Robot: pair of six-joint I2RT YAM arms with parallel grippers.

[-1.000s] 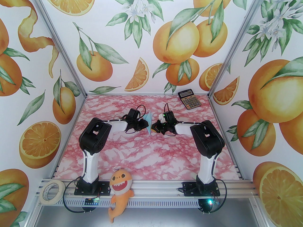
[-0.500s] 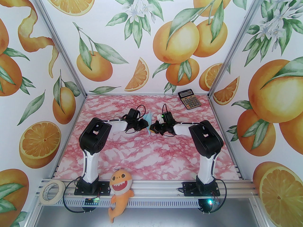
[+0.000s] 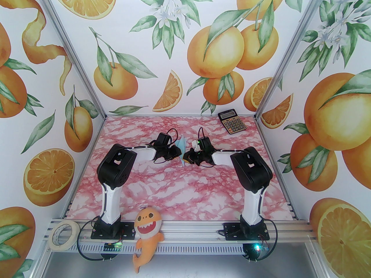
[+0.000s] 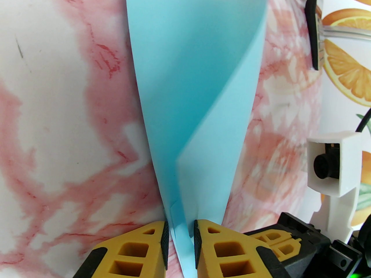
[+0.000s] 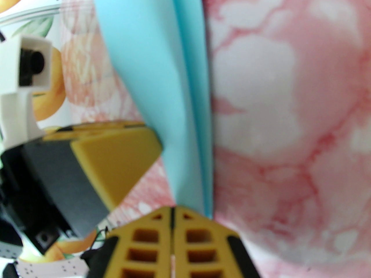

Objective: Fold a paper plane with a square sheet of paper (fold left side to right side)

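We see the pink marbled table [image 3: 179,190] spread between walls printed with oranges. On it the left arm [image 3: 116,166] and the right arm [image 3: 252,166] bend inward until their wrists nearly meet at the middle. An orange plush shark [image 3: 147,233] leans on the near rail between the two bases. A black-and-gold calculator [image 3: 232,122] lies at the far right corner, well apart from the arms. A roll of masking tape [image 3: 63,236] sits at the rail's left end.

Between the wrists we find the square sheet of paper [image 4: 185,97], pale blue, lying on the table with its folded side lifting a little. It is curled into a loose cone that widens away from the fingers. The left gripper [image 4: 180,227] is slightly open at the sheet's narrow lower end, its yellow fingers a slim gap apart with the paper between them. The right gripper [image 5: 172,208] has its fingers pressed together just beside that same end. We cannot tell whether it pinches any paper.
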